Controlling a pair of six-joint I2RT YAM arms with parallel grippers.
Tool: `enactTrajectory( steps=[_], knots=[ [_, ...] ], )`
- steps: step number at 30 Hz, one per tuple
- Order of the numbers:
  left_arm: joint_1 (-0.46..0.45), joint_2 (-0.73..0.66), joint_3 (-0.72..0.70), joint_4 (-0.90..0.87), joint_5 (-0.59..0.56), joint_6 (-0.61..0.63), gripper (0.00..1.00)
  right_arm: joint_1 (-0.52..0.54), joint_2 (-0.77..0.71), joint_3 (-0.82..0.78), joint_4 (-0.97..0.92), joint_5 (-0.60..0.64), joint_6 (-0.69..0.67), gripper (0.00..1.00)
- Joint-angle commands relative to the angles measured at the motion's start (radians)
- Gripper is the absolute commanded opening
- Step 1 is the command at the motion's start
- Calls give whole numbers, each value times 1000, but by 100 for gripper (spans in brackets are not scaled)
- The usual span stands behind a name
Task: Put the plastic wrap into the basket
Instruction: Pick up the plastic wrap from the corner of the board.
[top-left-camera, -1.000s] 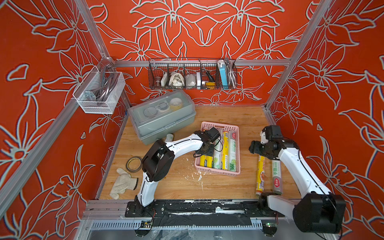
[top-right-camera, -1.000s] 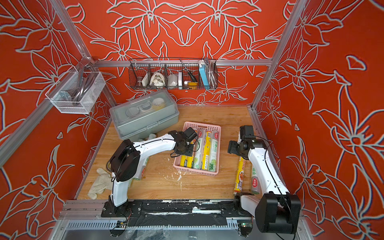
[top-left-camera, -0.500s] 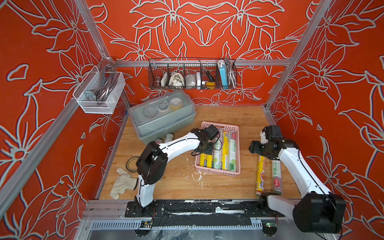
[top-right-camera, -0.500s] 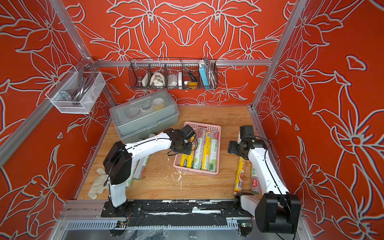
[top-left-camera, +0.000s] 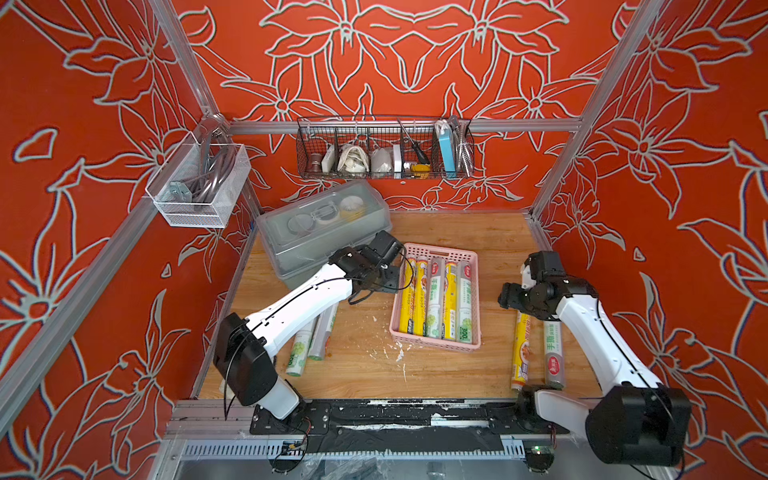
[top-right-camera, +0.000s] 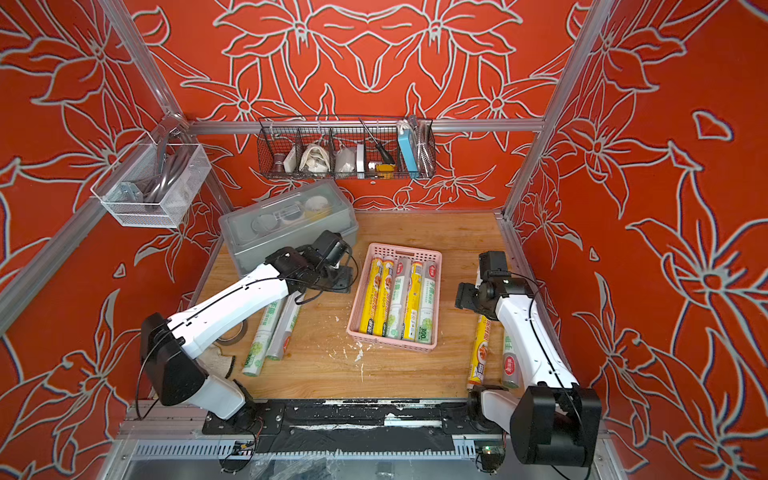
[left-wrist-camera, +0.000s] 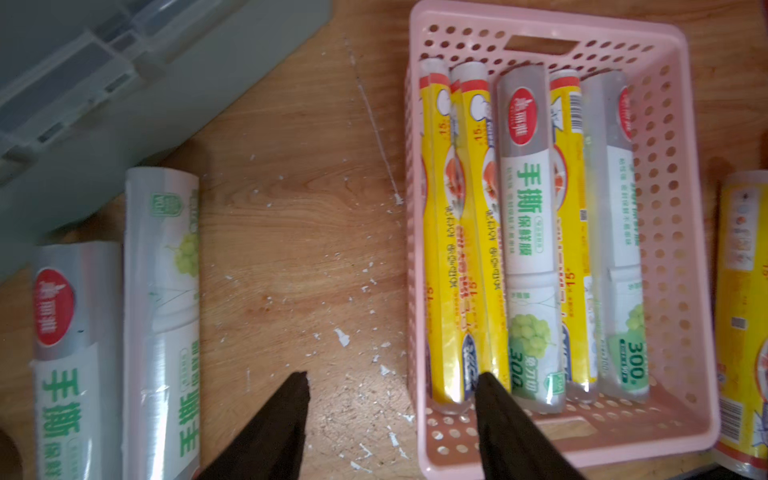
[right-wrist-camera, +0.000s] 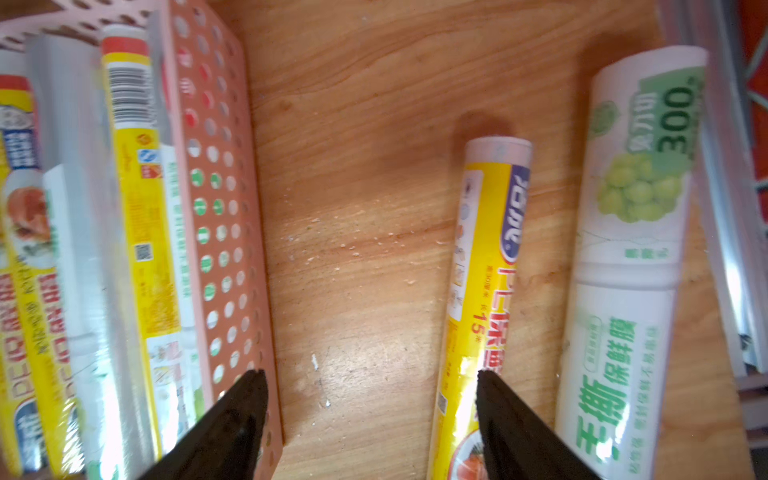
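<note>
5 glossy cylindrical rolls (top-left-camera: 434, 299) fill the perforated pink basket (top-left-camera: 436, 343) — all jaws spread.

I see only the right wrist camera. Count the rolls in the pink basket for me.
Observer: It holds five long slim rolls of plastic wrap, side by side in the shallow pink perforated plastic basket.
Operator: Report what lies beyond the basket on the left side.
Observer: There lie two more rolls, white with green print, together on the wooden tabletop.
Operator: Give me the left jaws.
Observer: The left gripper is open, gripping nothing, at the basket's left edge.
</note>
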Motion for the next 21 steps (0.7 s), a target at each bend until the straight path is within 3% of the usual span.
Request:
enactTrajectory(
  steps=[1, 5, 17, 21],
  knots=[
    [20, -48, -67, -13, -4, 6, 65, -17, 22, 25, -59, 172, 22, 84],
    [23, -73, -123, 23, 10, 5, 65, -61, 56, 11, -56, 203, 40, 86],
    [23, -112, -196, 78, 62, 8, 66, -66, 182, -7, -60, 119, 72, 83],
    [23, -115, -198, 85, 82, 8, 66, -71, 219, -13, -55, 165, 86, 84]
  ],
)
